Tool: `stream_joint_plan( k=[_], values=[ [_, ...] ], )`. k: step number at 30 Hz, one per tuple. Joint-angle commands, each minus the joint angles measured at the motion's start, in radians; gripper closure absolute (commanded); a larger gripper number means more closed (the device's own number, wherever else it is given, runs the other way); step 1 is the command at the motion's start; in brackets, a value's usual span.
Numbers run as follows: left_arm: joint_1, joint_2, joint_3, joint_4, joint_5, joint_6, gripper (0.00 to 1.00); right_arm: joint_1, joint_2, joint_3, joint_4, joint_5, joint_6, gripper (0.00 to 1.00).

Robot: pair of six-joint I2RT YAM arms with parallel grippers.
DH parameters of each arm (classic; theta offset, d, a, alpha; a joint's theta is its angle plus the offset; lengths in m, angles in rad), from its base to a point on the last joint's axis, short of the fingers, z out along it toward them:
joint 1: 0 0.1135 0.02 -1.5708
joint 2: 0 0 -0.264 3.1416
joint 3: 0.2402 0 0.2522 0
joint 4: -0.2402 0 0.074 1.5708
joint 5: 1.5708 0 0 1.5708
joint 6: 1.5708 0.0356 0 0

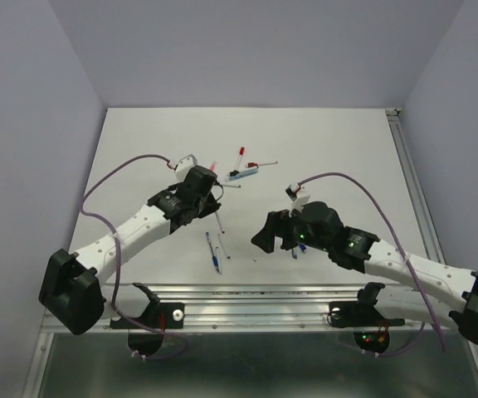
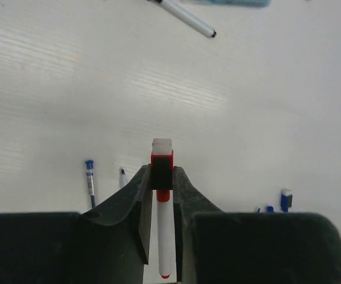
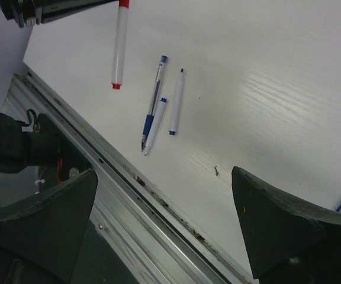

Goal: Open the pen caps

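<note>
A white table (image 1: 347, 149) lay between pale lilac walls, with an aluminium rail (image 1: 256, 294) along its near edge

The left arm reached from its base at the near left corner diagonally toward the table's middle, its forearm rising. The left gripper (image 2: 162, 176) had its jaws clamped on a red pen cap (image 2: 162, 157), which poked just past the fingertips and pointed away from the wrist. The white marker barrel (image 2: 166, 236) ran straight back from it between the fingers, its long axis in line with them, ending in a red tip. From above, that barrel slanted toward the near edge.

On the table between the arms lay a blue ballpoint pen (image 3: 153, 112) and a white pen (image 3: 176, 103), side by side, both running roughly near to far.

Two small blue caps (image 2: 286, 199) sat on the table farther right, near the right gripper.

The right arm stretched from the near right corner leftward, low over the near part of the table. The right gripper (image 3: 164, 219) had its jaws spread wide, holding nothing
</note>
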Motion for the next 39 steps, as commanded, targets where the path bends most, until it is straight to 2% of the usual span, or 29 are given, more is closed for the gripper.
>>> stream_joint_plan(
  k=[1, 7, 13, 16, 17, 20, 22, 23, 26, 31, 34, 39],
  values=[
    [-0.085, -0.101, -0.098, 0.101, 0.044, -0.149, 1.00, -0.001, 0.080, 0.035, 0.205, -0.122, 0.047, 0.00],
    [-0.196, -0.160, -0.162, 0.141, 0.022, -0.249, 1.00, 0.016, 0.243, 0.073, 0.319, -0.194, 0.114, 0.01],
    [-0.231, -0.178, -0.188, 0.167, 0.028, -0.283, 1.00, 0.044, 0.333, 0.106, 0.356, -0.183, 0.143, 0.12],
    [-0.245, -0.183, -0.198, 0.181, 0.030, -0.289, 1.00, 0.048, 0.373, 0.118, 0.382, -0.180, 0.159, 0.24],
    [-0.248, -0.183, -0.199, 0.181, 0.031, -0.289, 1.00, 0.050, 0.381, 0.119, 0.390, -0.178, 0.171, 0.36],
    [-0.251, -0.186, -0.204, 0.189, 0.025, -0.300, 1.00, 0.050, 0.414, 0.132, 0.399, -0.183, 0.191, 0.60],
    [-0.251, -0.189, -0.205, 0.198, 0.019, -0.298, 1.00, 0.051, 0.422, 0.136, 0.393, -0.200, 0.196, 0.68],
    [-0.251, -0.187, -0.202, 0.198, 0.010, -0.297, 1.00, 0.054, 0.424, 0.135, 0.391, -0.208, 0.202, 0.80],
    [-0.251, -0.177, -0.193, 0.207, -0.059, -0.297, 1.00, 0.068, 0.415, 0.116, 0.396, -0.235, 0.225, 0.99],
    [-0.207, -0.109, -0.152, 0.289, -0.123, -0.248, 1.00, 0.151, 0.350, 0.031, 0.443, -0.287, 0.271, 0.99],
    [-0.153, -0.044, -0.116, 0.321, -0.136, -0.212, 1.00, 0.252, 0.329, -0.043, 0.520, -0.306, 0.330, 0.99],
    [-0.030, 0.030, -0.047, 0.352, -0.127, -0.162, 1.00, 0.409, 0.319, -0.101, 0.600, -0.251, 0.409, 0.99]
  ],
)
